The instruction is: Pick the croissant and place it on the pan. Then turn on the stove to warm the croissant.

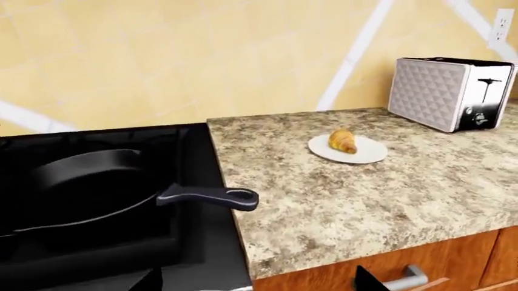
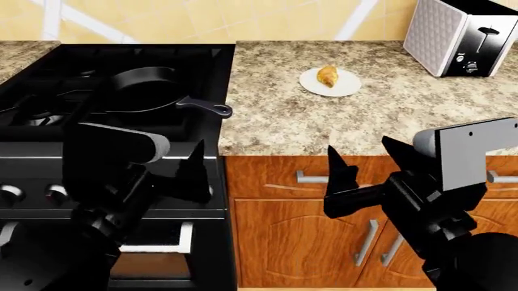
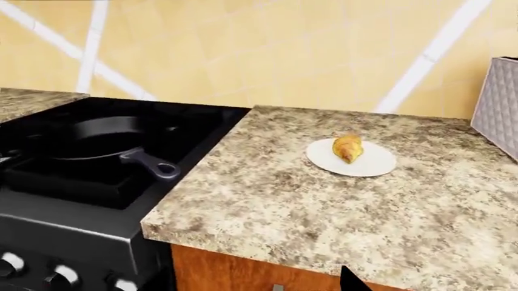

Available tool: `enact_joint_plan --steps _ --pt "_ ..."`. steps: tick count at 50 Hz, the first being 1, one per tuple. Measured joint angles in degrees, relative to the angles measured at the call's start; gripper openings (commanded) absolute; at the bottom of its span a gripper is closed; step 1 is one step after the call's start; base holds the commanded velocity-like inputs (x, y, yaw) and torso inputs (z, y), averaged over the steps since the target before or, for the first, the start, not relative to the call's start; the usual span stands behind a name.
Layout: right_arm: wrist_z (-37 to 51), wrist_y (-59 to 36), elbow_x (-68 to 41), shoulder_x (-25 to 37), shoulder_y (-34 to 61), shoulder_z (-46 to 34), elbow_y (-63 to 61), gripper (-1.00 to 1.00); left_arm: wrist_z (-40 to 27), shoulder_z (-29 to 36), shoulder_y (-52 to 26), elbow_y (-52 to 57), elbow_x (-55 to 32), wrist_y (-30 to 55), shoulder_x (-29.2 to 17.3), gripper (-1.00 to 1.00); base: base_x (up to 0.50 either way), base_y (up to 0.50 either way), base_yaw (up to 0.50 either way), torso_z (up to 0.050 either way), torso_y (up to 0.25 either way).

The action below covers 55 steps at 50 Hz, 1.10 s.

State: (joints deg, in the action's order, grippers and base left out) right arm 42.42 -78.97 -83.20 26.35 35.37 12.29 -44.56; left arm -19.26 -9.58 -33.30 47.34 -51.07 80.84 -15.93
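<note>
Kitchen counter beside the stove (image 2: 113, 151), before the pick.
Both grippers, left gripper (image 2: 190, 173) and right gripper (image 2: 364, 176), hang with fingers apart and empty below the counter's front edge. The croissant (image 2: 328, 76) sits on a plate (image 2: 348, 86) toward the counter's back; the pan (image 2: 142, 88) waits on the stove. Next, I judge, the right arm must reach up and over to grasp the pastry.

A speckled granite bench (image 2: 380, 121) is seen spanning the middle and right of the head view. A round white plate (image 2: 345, 86) is set on it at about 12 o'clock. A quilted silver toaster (image 2: 457, 36) is stood upright at 2 o'clock, well apart from the plate. Wooden cabinet doors (image 2: 307, 242) with steel handles (image 2: 366, 241) are seen beneath, and yellow wall tiles (image 2: 242, 18) behind.
</note>
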Motion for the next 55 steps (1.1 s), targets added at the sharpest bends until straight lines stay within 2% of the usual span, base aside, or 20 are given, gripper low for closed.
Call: enact_joint_plan --steps 8,16,28,55 --pt "11.17 -1.45 -12.72 3.9 4.8 -1.85 0.74 1.0 -9.92 -2.6 -4.97 -0.17 -15.12 4.32 -3.22 1.0 0.0 0.0 0.0 0.0 0.0" --pt "17.1 -0.82 -19.41 6.42 8.68 -3.23 1.31 1.0 -14.99 -2.92 -5.78 -1.21 -22.24 4.94 -5.44 1.0 0.0 0.0 0.0 0.0 0.0" --pt "19.28 -0.17 -22.51 7.91 10.97 -4.12 2.09 1.0 -16.99 -1.29 -6.08 -2.43 -24.68 3.61 -7.26 1.0 0.05 0.0 0.0 0.0 0.0" --pt "15.66 -0.28 -19.85 9.0 11.31 -4.0 1.92 1.0 -18.93 -0.05 -8.03 -4.59 -28.15 0.08 -8.33 1.0 0.5 0.05 0.0 0.0 0.0"
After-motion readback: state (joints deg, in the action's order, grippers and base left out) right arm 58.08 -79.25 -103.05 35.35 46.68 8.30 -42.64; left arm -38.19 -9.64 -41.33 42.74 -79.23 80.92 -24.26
